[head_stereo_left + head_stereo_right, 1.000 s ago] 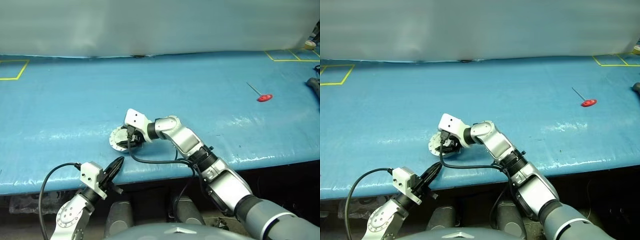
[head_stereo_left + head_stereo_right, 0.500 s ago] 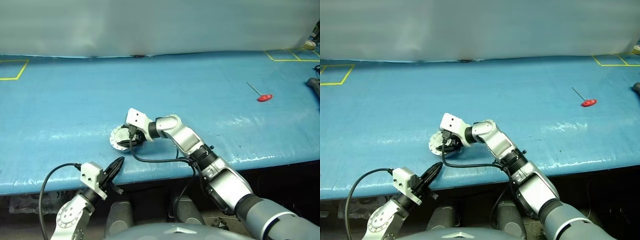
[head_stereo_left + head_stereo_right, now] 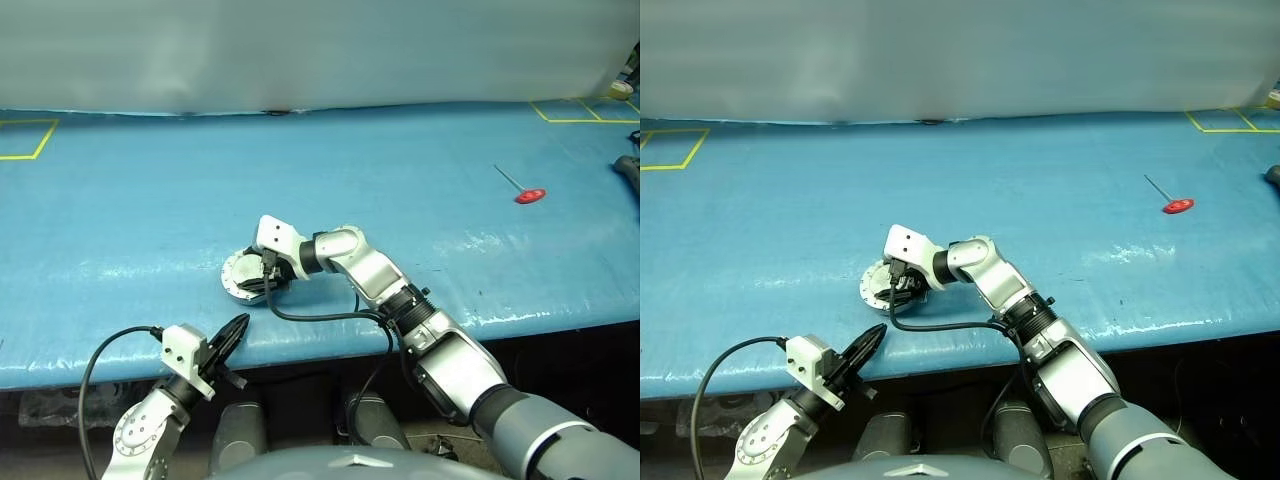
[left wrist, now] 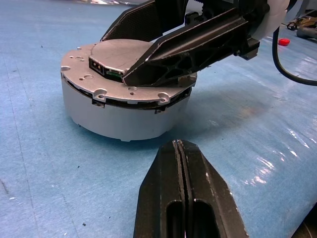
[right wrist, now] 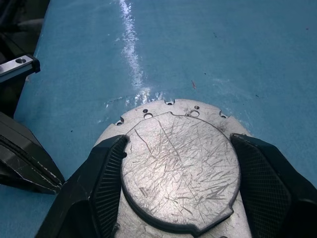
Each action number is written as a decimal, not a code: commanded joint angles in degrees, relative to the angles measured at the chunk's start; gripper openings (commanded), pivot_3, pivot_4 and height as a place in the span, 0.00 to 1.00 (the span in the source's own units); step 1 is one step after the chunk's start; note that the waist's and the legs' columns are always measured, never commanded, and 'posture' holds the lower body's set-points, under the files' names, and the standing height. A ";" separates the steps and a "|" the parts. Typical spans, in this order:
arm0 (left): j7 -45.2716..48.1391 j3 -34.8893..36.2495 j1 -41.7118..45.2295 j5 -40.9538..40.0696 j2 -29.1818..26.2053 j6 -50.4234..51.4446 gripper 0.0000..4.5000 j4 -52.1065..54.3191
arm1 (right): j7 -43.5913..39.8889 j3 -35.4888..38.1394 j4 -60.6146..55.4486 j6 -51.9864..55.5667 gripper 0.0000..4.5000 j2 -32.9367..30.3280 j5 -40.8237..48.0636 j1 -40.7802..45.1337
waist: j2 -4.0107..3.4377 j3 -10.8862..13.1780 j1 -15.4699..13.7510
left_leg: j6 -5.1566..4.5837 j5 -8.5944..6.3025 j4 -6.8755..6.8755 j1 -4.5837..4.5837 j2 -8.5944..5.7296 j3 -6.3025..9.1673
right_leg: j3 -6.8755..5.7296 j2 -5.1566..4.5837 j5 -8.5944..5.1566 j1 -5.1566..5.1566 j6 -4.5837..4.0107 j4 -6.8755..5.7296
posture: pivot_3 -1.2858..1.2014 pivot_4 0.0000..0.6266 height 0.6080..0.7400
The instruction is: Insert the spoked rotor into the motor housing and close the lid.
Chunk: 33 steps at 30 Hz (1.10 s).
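The left claw (image 3: 232,332) hangs at the near edge of the table (image 3: 120,220), around seven o'clock in the head view. Its two black, ribbed plastic fingers are clenched flat against each other with nothing between them, and a white block-shaped wrist housing with a black cable sits behind it.

Just beyond it, near the middle of the table toward the near edge, sits the motor housing (image 4: 119,121), a short round puck with a smooth pale grey wall. The lid (image 5: 181,171) lies down flat on top of it. The lid is a silver-grey metal disc, its rim drilled with small round holes and notched tabs, and its raised centre plate is covered with fine crisscross scratches. A thin dark seam runs between lid and wall.

The right claw (image 5: 181,183) reaches in from about four o'clock. Its black fingers, with a fine mesh-textured inner face, stand spread wide on either side of the raised centre plate and rest against the lid.

The table is covered with a glossy, slightly wrinkled blue sheet. At about two o'clock, well apart, lies a small tool with a red round handle (image 3: 529,195) and a thin metal shaft. Yellow tape outlines (image 3: 25,140) mark the far corners. No readable writing shows.
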<state>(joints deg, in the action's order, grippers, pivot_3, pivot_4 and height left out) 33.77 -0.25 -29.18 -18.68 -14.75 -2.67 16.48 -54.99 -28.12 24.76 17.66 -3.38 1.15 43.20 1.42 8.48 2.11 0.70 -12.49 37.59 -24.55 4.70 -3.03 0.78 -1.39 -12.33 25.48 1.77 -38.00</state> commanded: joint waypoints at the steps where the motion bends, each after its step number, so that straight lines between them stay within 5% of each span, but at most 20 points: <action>1: -0.17 -0.22 -0.30 -0.65 0.02 -0.03 0.00 1.41 | -0.18 1.56 -0.63 -1.74 0.67 0.58 0.56 0.65 | 0.00 0.00 0.00 | 0.00 0.00 0.00 0.00 0.00 0.00 | 0.00 0.00 0.00 0.00 0.00 0.00 | 0.52 0.24 1.00; 33: -0.83 -0.67 -0.34 -0.70 0.06 0.73 0.00 2.05 | 2.66 3.68 3.87 -2.53 0.67 2.80 -0.20 -0.04 | -0.01 0.00 0.04 | 0.00 0.00 0.02 0.06 0.00 0.00 | 0.01 0.00 0.00 -0.03 0.00 -0.06 | 0.52 0.24 1.00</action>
<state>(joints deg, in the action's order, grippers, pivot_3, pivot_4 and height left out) 32.89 -0.59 -29.50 -18.70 -14.75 -1.70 16.49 -53.01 -25.22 29.45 13.99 -1.15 1.09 42.15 1.41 8.48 2.15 0.70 -12.49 37.61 -24.47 4.70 -3.03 0.78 -1.39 -12.32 25.44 1.77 -38.08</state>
